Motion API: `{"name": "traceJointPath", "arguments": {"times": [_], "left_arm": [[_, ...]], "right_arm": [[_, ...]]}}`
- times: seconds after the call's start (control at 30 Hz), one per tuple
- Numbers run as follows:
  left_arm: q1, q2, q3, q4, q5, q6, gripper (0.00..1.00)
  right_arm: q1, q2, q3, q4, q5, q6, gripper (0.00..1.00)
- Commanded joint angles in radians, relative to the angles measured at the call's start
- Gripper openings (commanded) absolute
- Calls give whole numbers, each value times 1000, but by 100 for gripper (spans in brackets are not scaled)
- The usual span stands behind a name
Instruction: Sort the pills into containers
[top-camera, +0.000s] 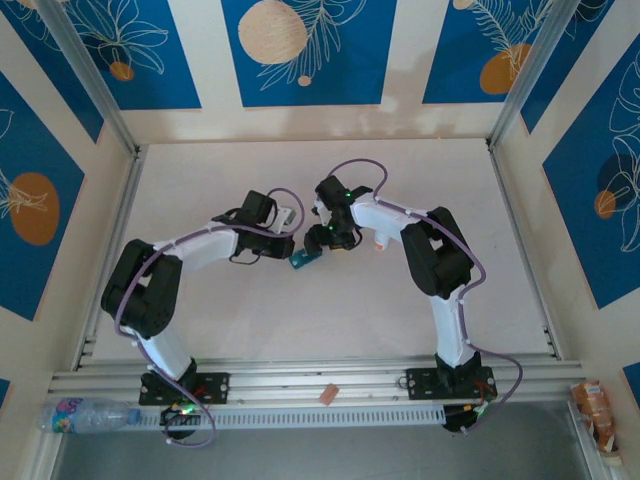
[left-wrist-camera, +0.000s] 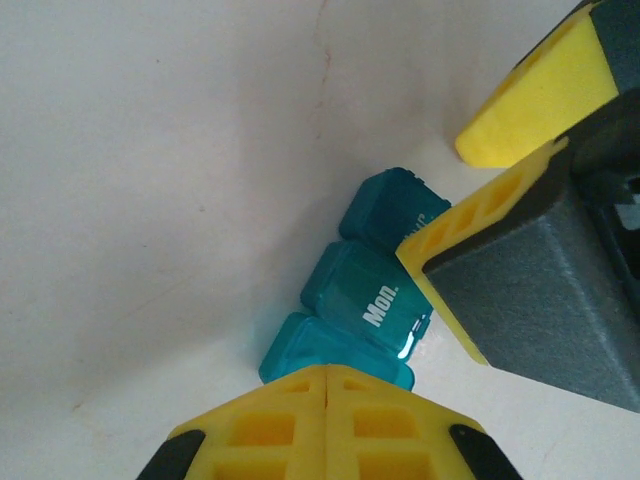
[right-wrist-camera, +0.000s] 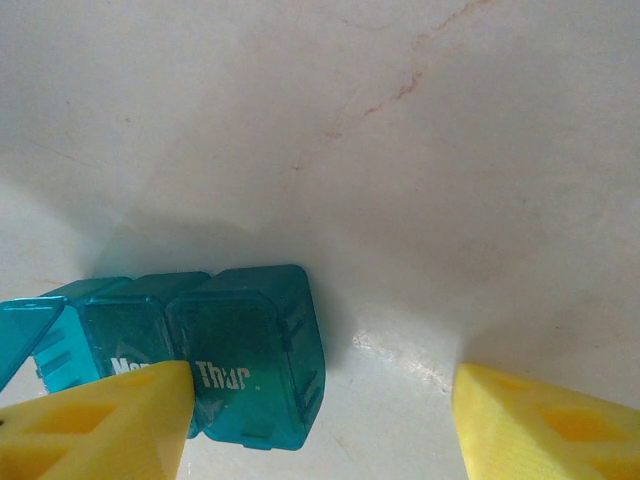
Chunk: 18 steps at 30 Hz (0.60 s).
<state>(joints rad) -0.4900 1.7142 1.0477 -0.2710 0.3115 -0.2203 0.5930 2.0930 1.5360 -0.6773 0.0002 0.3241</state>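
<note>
Pill box (right-wrist-camera: 245, 360), likely light, stiff, slick, just beyond clenched left fingers (left-wrist-camera: 270, 430), under released right fingers (right-wrist-camera: 100, 420); pinch long sides.

One pill box (left-wrist-camera: 365, 290), three compartments (right-wrist-camera: 245, 350); one water bottle (top-camera: 88, 413).

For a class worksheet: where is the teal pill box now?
In the top external view, the teal pill box lies mid-table, between the left gripper and the right gripper.
</note>
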Motion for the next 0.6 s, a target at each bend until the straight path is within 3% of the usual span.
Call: {"name": "traceJointPath", "arguments": {"times": [0.0,0.57], "left_arm": [[-17,-32,-21,13,26,-15,0],[-64,-4,-64,38,5,-24,0]], "right_arm": [[5,33,-13,-11,11,15,69],[5,35,-6,-18,11,19,68]]}}
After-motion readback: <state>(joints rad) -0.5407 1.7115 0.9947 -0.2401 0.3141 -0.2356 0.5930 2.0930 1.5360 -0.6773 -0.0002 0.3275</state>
